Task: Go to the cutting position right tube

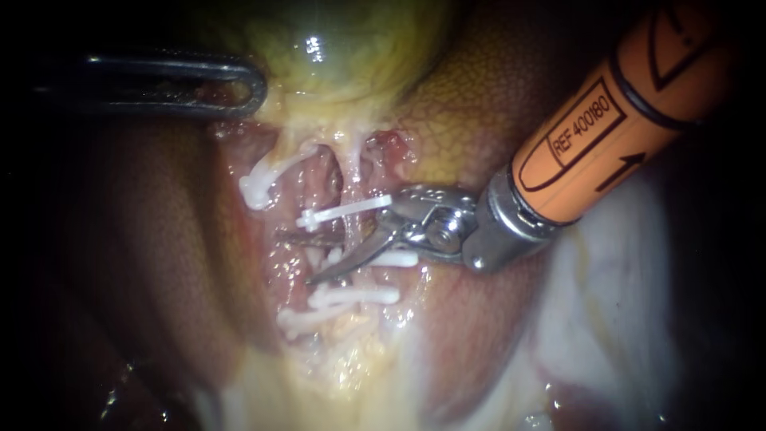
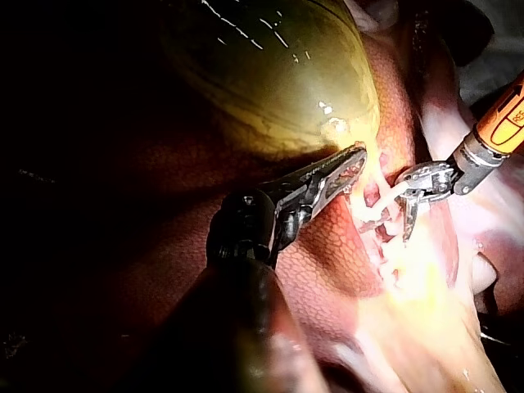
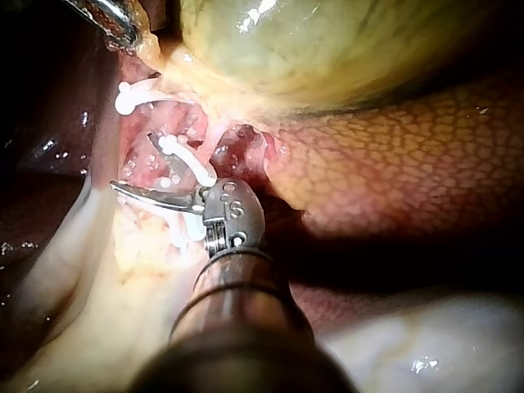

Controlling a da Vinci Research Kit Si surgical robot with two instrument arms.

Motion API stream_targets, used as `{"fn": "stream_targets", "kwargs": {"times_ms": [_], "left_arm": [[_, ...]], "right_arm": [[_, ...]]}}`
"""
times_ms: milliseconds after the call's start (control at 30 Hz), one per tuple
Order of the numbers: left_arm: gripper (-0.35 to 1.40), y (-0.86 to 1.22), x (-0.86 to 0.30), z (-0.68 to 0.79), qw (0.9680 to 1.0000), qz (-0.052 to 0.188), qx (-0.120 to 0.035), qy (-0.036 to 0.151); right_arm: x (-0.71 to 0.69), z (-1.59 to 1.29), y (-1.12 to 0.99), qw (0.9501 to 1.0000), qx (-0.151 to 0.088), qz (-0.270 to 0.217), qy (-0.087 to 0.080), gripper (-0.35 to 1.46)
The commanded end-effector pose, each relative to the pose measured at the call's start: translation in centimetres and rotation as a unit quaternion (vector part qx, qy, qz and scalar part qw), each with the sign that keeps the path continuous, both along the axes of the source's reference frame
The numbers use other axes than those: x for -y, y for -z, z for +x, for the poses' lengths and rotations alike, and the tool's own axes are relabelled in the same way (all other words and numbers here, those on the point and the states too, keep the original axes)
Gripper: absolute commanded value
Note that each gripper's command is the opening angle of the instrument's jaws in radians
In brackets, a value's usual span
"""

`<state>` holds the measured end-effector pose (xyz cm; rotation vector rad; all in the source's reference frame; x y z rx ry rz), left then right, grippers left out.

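My right instrument, on an orange shaft from the upper right, has two thin blades with a gap between them. They straddle the right tube, below its upper white clip and above the lower clips. Its own wrist view shows the same blades spread beside the clipped tube. The left tube carries a curved white clip. My left instrument comes in from the upper left with its jaws shut on the neck of the yellow-green gallbladder, holding it up.
Brown, mottled liver surrounds the dissected bed on both sides. Pale fatty tissue lies under the right shaft. Yellow wet tissue runs below the clips.
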<state>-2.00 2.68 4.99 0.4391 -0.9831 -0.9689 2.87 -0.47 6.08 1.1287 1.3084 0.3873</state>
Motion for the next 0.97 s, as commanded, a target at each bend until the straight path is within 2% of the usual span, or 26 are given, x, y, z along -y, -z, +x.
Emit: {"fn": "stream_targets", "kwargs": {"times_ms": [33,233,467,967], "left_arm": [[-0.35,0.0,0.0,0.0,1.0,0.0,0.0,0.0],[-0.35,0.0,0.0,0.0,1.0,0.0,0.0,0.0],[-0.35,0.0,0.0,0.0,1.0,0.0,0.0,0.0],[-0.35,0.01,0.0,0.0,1.0,0.0,0.0,0.0]], "right_arm": [[-0.01,-0.01,0.04,1.0,-0.001,-0.003,0.001,1.04],[-0.06,-0.06,0.23,0.9999,-0.013,-0.003,-0.005,1.04],[-0.08,-0.1,0.48,0.9995,-0.032,0.001,0.002,1.04],[-0.08,-0.09,0.5,0.9994,-0.035,0.002,0.0,1.04]]}}
